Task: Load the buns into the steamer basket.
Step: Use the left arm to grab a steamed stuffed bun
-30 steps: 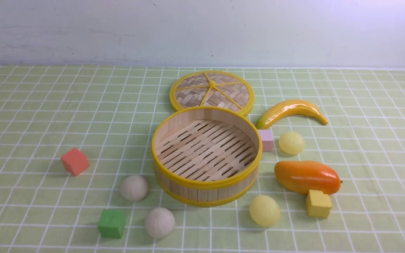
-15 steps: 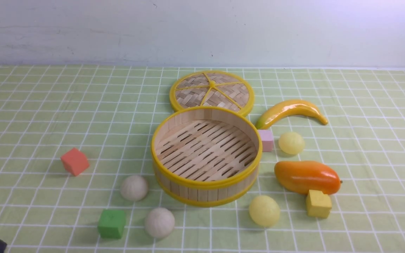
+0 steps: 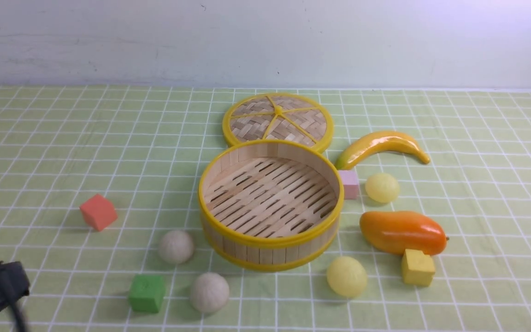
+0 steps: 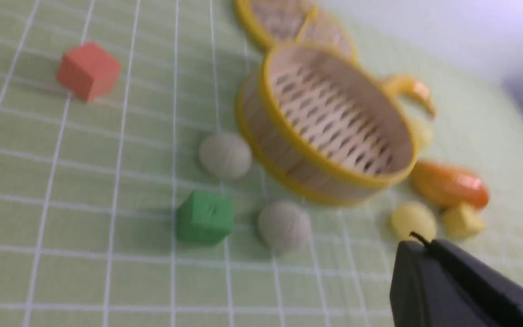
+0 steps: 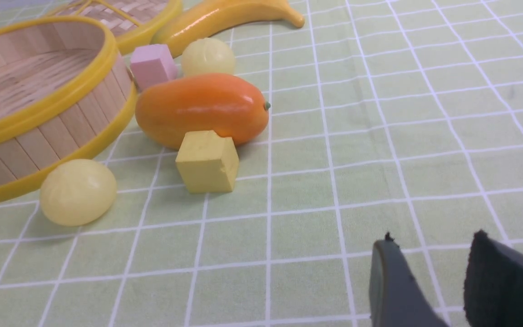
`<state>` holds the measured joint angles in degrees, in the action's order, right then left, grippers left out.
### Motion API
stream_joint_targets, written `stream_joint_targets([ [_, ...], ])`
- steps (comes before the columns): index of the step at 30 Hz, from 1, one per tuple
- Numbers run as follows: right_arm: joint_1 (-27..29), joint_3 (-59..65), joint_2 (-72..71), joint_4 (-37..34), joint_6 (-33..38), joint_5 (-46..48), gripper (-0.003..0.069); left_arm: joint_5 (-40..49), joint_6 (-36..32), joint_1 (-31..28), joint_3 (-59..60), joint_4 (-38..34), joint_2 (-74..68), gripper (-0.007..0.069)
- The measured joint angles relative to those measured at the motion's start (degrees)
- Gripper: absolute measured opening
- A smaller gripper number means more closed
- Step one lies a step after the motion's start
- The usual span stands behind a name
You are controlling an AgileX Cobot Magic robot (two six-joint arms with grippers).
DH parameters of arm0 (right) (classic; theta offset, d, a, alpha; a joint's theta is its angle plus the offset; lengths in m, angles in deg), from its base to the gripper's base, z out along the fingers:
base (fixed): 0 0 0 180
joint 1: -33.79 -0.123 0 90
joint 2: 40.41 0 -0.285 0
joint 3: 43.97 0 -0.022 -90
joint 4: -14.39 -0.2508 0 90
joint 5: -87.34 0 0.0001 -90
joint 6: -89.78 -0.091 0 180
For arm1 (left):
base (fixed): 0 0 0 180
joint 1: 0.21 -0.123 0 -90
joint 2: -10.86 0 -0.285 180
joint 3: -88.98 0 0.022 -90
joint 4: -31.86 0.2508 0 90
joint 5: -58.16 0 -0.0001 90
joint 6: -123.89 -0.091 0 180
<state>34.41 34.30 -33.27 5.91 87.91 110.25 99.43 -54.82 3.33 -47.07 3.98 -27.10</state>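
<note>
Your landmark is the steamer basket (image 3: 271, 251), round and deep, with an upright wooden-strip wall, slatted floor and smooth yellow rims. Left of it on the worktop (image 3: 491, 276), you have a rounded off-white bun (image 3: 176, 247); a second off-white bun (image 3: 209, 292) sits near its front left. One pale yellow, domed bun (image 3: 346, 276) is near its front right, and another yellow bun (image 3: 382, 187) lies to its right, beyond the pink cube (image 3: 349, 184). The woven, yellow-spoked lid (image 3: 278, 117) lies behind it. Your left claw (image 4: 425, 245) is pressed together, empty; your right claw (image 5: 434, 240) is spread, empty, over the gridded cloth (image 5: 425, 172).
</note>
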Motion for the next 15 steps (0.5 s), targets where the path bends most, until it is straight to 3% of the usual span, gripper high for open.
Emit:
stream_joint_targets([
  [3, 0.0, 0.0, 0.0, 0.0, 0.0, 0.0, 0.0241, 5.9, -2.2, 0.0, -6.9, 2.2, -13.0, -0.0013],
  [8, 0.0, 0.0, 0.0, 0.0, -0.1, 0.0, 0.0241, 6.5, -4.3, 0.3, -13.3, 3.4, -31.8, -0.0013],
  [15, 0.0, 0.0, 0.0, 0.0, -0.1, 0.0, 0.0241, 6.7, -2.9, 11.8, -24.8, 12.4, -51.8, -0.0013],
])
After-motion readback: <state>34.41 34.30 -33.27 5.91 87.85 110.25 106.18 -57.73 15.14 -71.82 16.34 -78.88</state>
